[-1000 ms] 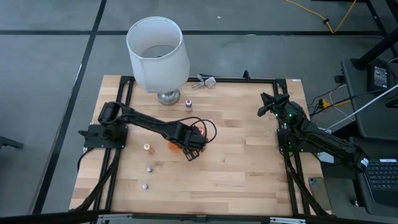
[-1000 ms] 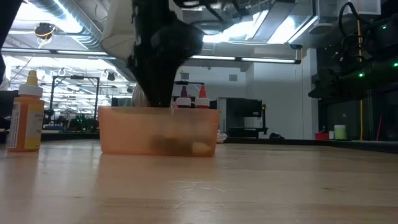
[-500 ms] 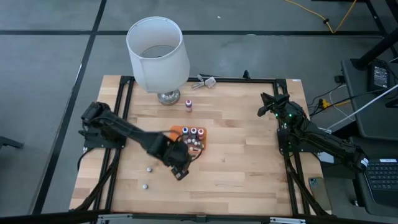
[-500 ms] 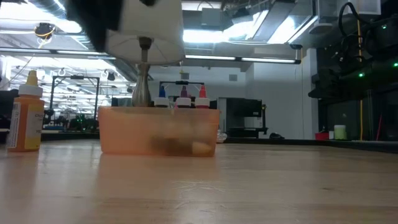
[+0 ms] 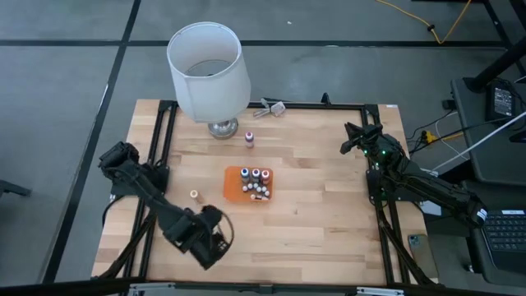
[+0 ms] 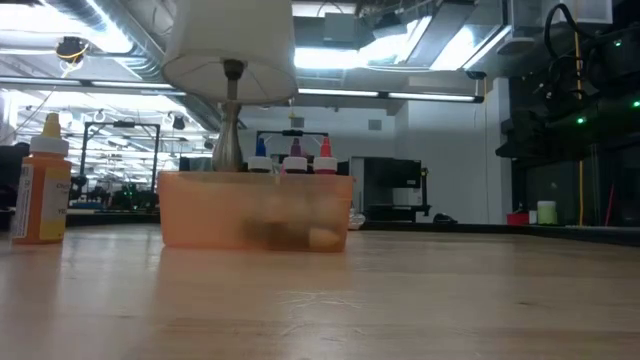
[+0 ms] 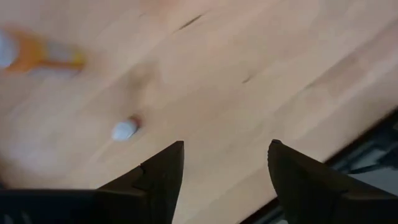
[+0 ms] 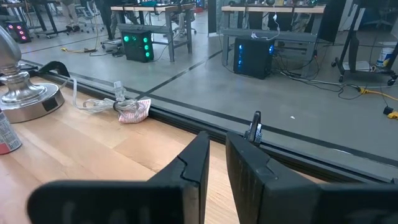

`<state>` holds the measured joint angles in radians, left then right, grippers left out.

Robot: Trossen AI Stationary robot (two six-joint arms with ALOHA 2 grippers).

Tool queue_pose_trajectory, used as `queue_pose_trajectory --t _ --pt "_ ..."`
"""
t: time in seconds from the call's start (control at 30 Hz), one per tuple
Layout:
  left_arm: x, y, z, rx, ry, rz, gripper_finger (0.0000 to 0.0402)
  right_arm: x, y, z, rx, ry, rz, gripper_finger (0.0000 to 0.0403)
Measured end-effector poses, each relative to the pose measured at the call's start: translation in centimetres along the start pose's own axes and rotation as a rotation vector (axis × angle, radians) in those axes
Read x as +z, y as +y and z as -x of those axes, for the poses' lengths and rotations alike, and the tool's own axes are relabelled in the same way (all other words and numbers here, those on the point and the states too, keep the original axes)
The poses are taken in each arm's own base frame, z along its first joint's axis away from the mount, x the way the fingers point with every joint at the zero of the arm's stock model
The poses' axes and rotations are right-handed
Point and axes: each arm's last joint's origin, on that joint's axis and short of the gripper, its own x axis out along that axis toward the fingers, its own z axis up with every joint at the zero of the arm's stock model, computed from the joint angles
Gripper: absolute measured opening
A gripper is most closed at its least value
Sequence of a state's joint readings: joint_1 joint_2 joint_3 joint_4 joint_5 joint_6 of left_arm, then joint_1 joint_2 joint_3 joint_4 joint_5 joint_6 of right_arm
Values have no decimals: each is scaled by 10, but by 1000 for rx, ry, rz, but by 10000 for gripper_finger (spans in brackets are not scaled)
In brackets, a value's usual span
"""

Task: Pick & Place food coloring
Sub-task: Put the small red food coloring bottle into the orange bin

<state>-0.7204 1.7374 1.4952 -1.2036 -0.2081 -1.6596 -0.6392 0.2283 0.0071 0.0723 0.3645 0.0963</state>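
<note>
The left gripper (image 5: 215, 246) has swung from the orange tray (image 5: 233, 184) toward the table's near edge, fingers spread.

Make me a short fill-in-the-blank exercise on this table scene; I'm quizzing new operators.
1. The orange tray holds several small ____.
2. The left gripper hovers over the wood with its fingers ____.
3. The lamp stands at the table's ____ edge in the high view.
4. The right gripper is ____.

Missing words: bottles; open; far; shut

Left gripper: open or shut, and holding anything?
Open and empty. The left gripper shows a clear gap between its fingers, only bare table between them, near a small bottle.
</note>
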Motion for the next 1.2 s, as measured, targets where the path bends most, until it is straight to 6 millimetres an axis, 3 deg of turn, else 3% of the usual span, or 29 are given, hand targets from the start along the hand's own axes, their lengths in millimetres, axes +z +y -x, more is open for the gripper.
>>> queue_pose_trajectory --t 0.23,0.43,0.7,0.9,1.2 --pt "-23 16 2 138 -28 74 247 0 0 0 0 0 0 58" --pt "-34 27 -30 192 -4 136 255 0 0 0 0 0 0 58" --pt "-31 50 -66 299 -31 191 248 0 0 0 0 0 0 58" --pt "-27 54 -91 241 21 169 244 0 0 0 0 0 0 58" --pt "-18 52 -96 211 9 125 241 0 0 0 0 0 0 58"
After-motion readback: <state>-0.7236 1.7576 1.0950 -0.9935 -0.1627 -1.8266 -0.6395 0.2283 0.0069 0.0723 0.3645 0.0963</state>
